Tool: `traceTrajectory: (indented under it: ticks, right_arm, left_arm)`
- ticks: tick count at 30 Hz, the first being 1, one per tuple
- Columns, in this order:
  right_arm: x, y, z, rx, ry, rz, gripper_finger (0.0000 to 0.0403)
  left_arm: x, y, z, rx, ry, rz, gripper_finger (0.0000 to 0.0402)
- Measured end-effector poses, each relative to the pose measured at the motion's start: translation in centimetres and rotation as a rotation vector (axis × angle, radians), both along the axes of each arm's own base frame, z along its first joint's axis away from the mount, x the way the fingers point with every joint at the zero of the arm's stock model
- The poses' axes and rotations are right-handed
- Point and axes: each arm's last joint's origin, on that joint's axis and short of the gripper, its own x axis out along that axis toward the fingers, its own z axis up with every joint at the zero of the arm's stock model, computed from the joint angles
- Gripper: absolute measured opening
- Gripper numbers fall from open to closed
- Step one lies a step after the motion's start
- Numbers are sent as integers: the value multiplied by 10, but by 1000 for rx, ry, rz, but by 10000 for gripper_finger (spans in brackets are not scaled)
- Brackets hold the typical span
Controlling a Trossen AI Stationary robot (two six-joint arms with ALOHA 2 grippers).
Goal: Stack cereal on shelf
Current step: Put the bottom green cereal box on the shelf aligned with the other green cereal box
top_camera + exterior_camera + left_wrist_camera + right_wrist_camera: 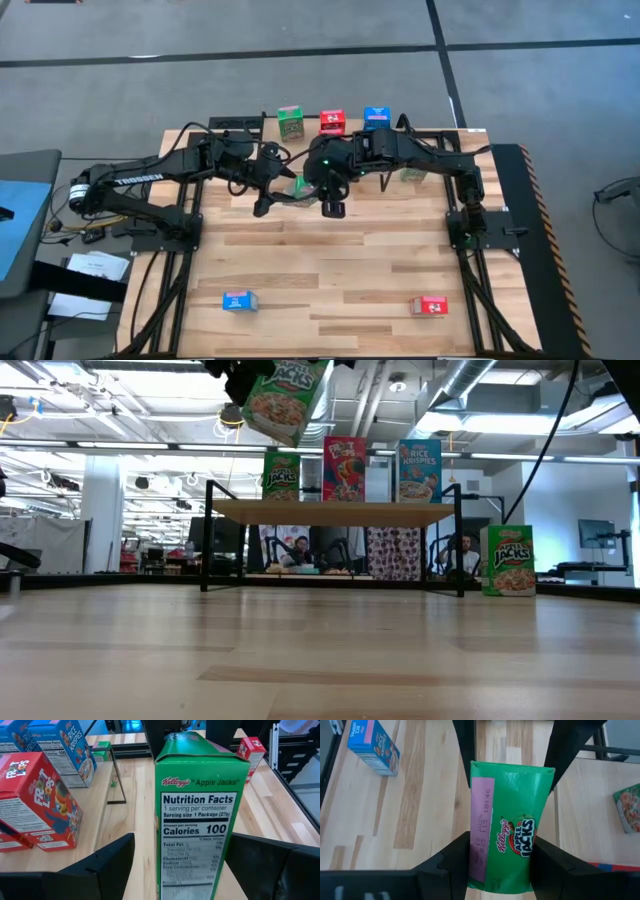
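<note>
Left end effector (pixel 262 207) open around and right end effector (pixel 332 206) gripping one green cereal box (pixel 283 400) at mid-bench, box being held tilted high above the bench (pixel 330 275), in front of the shelf (pixel 335 510) carrying three upright boxes.

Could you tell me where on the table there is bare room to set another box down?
Bare wood lies between the blue box and the red box near the front edge, and across the middle. It is crowded at the shelf, where both tools, left and right, meet around a green box.
</note>
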Motion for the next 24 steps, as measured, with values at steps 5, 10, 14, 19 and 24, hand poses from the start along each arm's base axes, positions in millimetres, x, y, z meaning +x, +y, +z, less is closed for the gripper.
traceTrajectory:
  ticks: [5, 10, 14, 19, 24]
  right_arm:
    - [2, 0, 1, -1, -24, 0, 192]
    - [2, 0, 1, -2, -21, 0, 192]
    - [0, -1, 0, -1, -4, -2, 192]
    - [0, -2, 0, -4, 3, -3, 192]
    - [0, -1, 0, -5, 3, -3, 199]
  left_arm:
    - [0, 0, 0, -8, 0, 8, 281]
    - [0, 0, 0, -7, 0, 12, 281]
    - [0, 0, 0, -7, 0, 12, 270]
    - [0, 0, 0, -7, 0, 12, 243]
    - [0, 0, 0, -8, 1, 9, 227]
